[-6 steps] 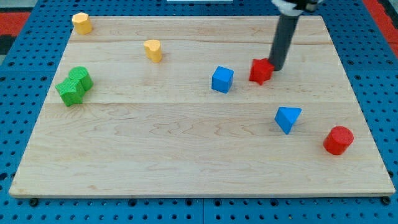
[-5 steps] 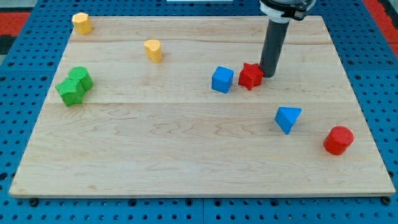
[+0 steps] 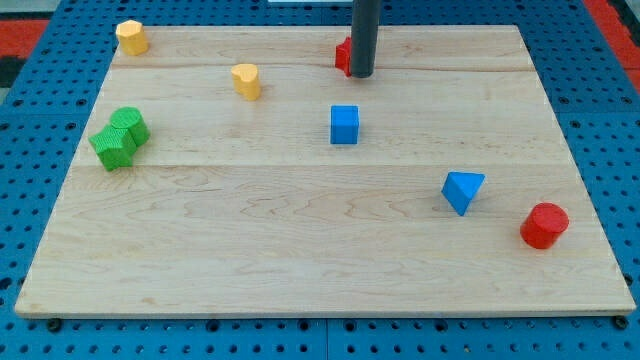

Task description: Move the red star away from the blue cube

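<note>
1. Sitting at the view's far left of the bench (image 3: 300,250), two green blocks (image 3: 119,139) touch; a yellow block (image 3: 131,36) lies in the top-left corner and another yellow block (image 3: 246,80) lies further right.
2. The blue cube (image 3: 344,124) sits mid-board.
3. The red star (image 3: 344,55) lies near the top edge, well apart from the cube, half hidden behind the rod; my tip (image 3: 362,74) touches its right side. No end effector jaws exist.
4. A blue triangular block (image 3: 462,190) and a red cylinder (image 3: 544,225) lie lower right.

Rod upright, near view's top centre — my tip (image 3: 362,74) on board.
</note>
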Robot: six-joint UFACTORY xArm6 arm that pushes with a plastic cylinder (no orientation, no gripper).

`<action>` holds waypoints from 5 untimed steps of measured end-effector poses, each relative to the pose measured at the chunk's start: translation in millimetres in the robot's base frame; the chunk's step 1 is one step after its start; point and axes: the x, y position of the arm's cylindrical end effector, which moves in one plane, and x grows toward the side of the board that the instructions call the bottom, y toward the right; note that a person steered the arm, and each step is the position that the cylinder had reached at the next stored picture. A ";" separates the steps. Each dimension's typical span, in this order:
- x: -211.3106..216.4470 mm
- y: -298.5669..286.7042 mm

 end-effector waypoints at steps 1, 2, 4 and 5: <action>-30.3 35.5; -47.6 -4.4; 1.5 -14.4; 13.9 -65.3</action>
